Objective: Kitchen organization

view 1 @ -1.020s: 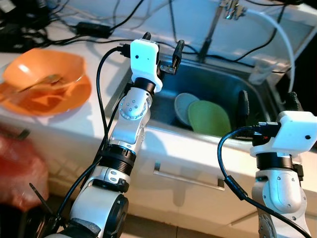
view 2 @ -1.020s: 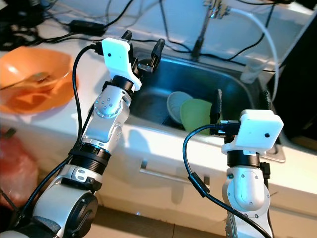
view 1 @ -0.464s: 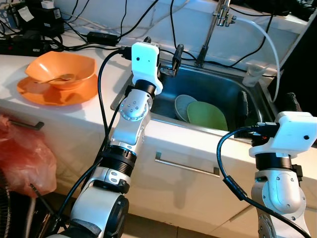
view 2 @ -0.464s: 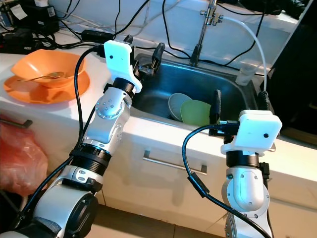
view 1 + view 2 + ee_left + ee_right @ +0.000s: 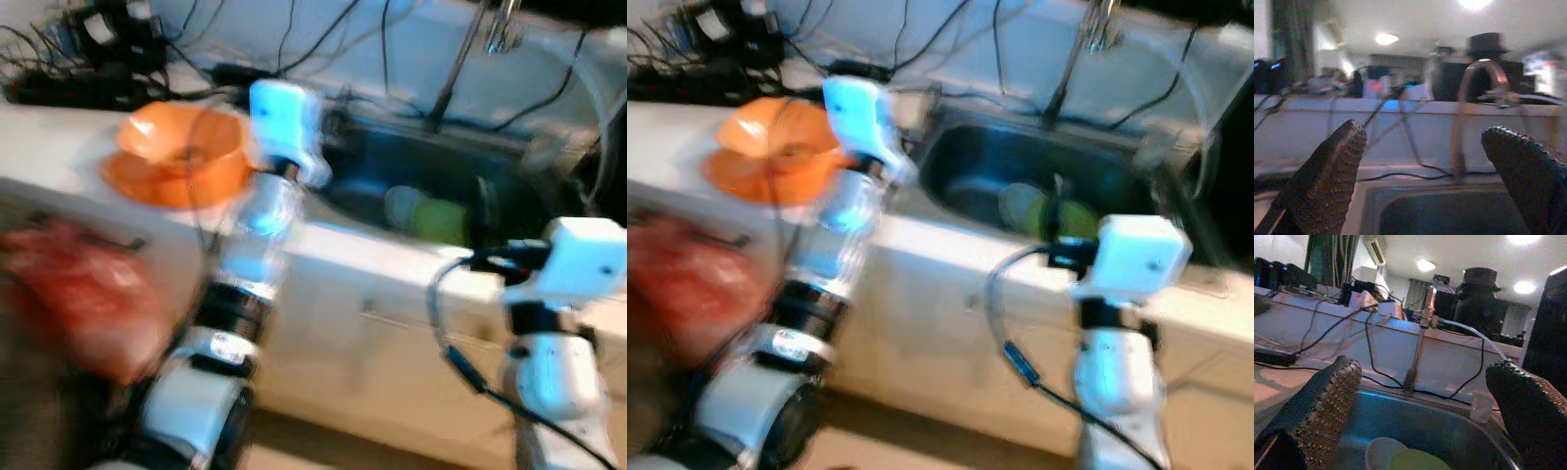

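The head views are blurred. An orange bowl [image 5: 182, 138] with a spoon sits on an orange plate [image 5: 162, 179] on the white counter, left of the steel sink [image 5: 509, 162]. In the basin lie a green plate [image 5: 441, 219] and a pale plate [image 5: 401, 204] beside it. My left gripper [image 5: 1421, 132] is open and empty, held above the sink's near left corner, pointing at the faucet [image 5: 1465, 117]. My right gripper [image 5: 1423, 367] is open and empty at the sink's front edge; the green plate [image 5: 1415, 461] lies below and ahead of it.
A red plastic bag [image 5: 83, 294] hangs on the cabinet front at the left. Black cables and a power strip [image 5: 69, 88] run along the back of the counter. A clear cup [image 5: 1480, 406] stands on the sink's far right rim. A white hose hangs from the faucet.
The whole picture has swung and blurred, so the camera is moving; the bowl and sink now sit further right in view. Both grippers stay open but have moved sideways.
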You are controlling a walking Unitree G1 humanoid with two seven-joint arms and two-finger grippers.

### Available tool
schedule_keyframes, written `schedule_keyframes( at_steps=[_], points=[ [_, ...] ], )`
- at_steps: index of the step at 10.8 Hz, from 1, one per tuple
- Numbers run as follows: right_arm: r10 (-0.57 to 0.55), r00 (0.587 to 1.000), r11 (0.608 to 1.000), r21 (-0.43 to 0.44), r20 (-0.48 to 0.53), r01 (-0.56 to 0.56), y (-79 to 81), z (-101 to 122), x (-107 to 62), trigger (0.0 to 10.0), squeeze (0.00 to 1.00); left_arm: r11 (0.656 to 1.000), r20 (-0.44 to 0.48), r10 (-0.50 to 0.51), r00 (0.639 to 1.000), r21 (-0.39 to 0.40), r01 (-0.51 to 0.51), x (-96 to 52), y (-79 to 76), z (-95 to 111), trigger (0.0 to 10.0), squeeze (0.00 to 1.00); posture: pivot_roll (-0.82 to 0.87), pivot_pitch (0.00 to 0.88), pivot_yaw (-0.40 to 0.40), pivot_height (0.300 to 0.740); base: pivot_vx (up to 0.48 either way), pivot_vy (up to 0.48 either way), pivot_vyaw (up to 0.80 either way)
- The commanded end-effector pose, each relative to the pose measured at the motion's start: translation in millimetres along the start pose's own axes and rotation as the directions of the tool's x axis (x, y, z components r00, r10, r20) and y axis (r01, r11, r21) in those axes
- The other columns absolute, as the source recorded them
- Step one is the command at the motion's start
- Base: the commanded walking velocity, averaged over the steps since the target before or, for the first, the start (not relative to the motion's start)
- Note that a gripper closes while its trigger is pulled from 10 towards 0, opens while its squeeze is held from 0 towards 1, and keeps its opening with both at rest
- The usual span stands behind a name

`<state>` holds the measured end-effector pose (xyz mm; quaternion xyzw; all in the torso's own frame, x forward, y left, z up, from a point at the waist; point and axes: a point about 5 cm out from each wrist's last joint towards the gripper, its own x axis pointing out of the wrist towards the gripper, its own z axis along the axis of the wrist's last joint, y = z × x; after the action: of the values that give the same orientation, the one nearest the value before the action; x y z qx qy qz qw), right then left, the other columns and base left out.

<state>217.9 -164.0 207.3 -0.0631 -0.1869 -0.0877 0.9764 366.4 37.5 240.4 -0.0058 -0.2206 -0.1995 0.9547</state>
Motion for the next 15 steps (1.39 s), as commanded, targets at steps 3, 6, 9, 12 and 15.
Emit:
schedule_keyframes(
  at_steps=[3,6,9,12,15],
  points=[
    [-0.008,1.0,1.0,-0.009,0.015,0.008,-0.2,4,0.4,10.0,0.0,0.999,0.014,-0.032,0.999,0.031,0.032,3.0,1.8,5,10.0,0.0,0.09,0.0,-0.105,0.74,0.375,0.0,0.0],
    [-0.007,1.0,1.0,-0.013,0.019,0.008,-0.7,4,1.0,10.0,0.0,0.999,0.027,-0.028,0.999,0.021,0.028,3.4,1.0,7,10.0,0.0,0.09,0.0,-0.105,0.74,0.451,0.0,0.0],
    [-0.004,1.0,1.0,-0.019,0.019,0.004,-0.9,4,1.3,10.0,0.0,1.0,0.058,-0.005,0.998,0.015,0.004,4.2,2.6,12,10.0,0.0,0.09,0.0,-0.107,0.74,0.434,0.0,0.0],
    [0.001,1.0,1.0,-0.021,0.018,0.0,-0.2,4,1.4,10.0,0.0,1.0,0.081,0.001,0.997,0.002,-0.002,0.1,1.1,13,10.0,0.0,0.09,0.0,-0.112,0.74,0.089,0.0,0.0],
    [0.006,1.0,1.0,-0.021,0.016,-0.006,-0.2,4,1.6,10.0,0.0,0.986,0.058,0.109,0.992,0.124,-0.115,-6.5,21.9,8,10.0,0.0,0.1,0.0,-0.12,0.74,0.0,0.0,0.0]
  ],
)
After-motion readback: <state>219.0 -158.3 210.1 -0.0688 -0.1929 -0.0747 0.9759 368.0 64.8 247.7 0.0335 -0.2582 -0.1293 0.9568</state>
